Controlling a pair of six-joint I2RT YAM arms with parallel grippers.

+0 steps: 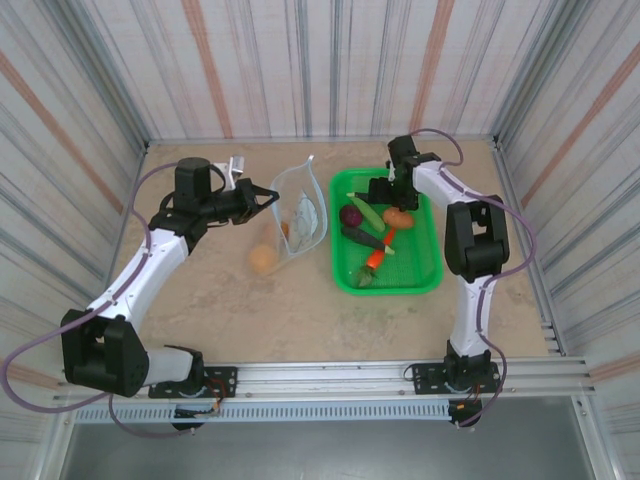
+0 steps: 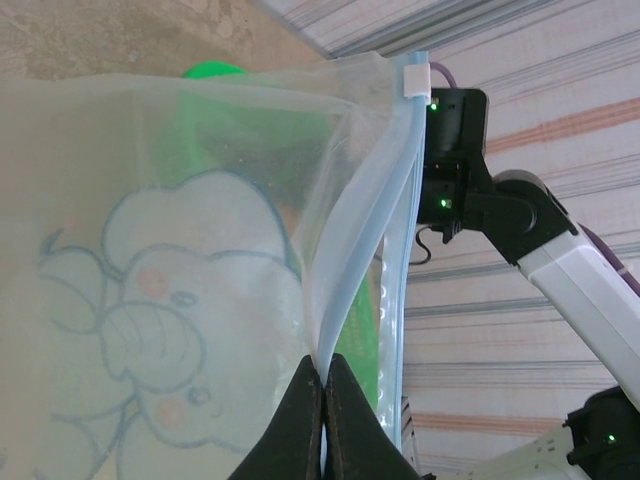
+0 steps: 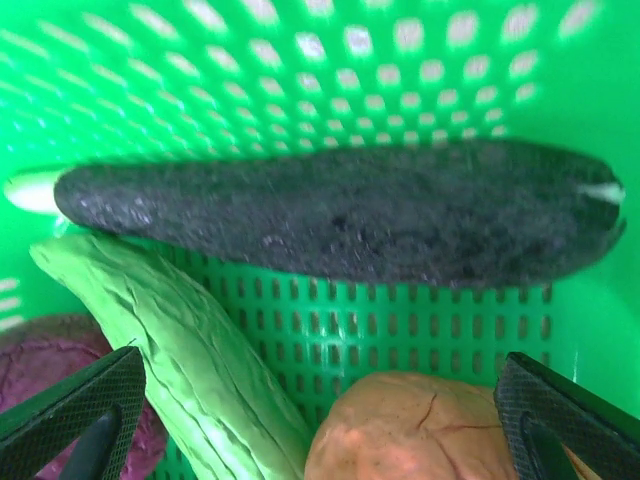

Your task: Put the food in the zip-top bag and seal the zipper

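The left end effector [image 2: 322, 390] is pinched tight on a single fold of the zip-top bag [image 2: 170, 300], jaws together with the film running up between them, and the zipper [image 2: 404, 260] stands just beside that pinch, rising to a small white slider [image 2: 415, 78]. It looks a thin hold — clear floppy plastic caught at one spot — so I'd worry that a tug, or the weight of a dropped piece, slides the film out and the mouth sags shut. From above, the bag stands on edge on the counter [image 1: 290, 310] between the left arm [image 1: 140, 275] and the green basket [image 1: 432, 262], and one orange piece [image 1: 263, 259] lies inside it, seen through the clear film.

The right end effector [image 3: 320, 415] hangs wide apart, low inside the basket and holding nothing, with the dark eggplant-like piece [image 3: 340, 215] lying across ahead of it and a ridged green piece [image 3: 170, 340] and an orange-brown piece [image 3: 410, 430] between its fingers. These touch one another, so closing here could catch two at once, or squeeze a rounded one until it squirts away. Most of the food [image 1: 375, 240] sits in the basket, and a long piece carried over could snag the bag's rim and knock it flat
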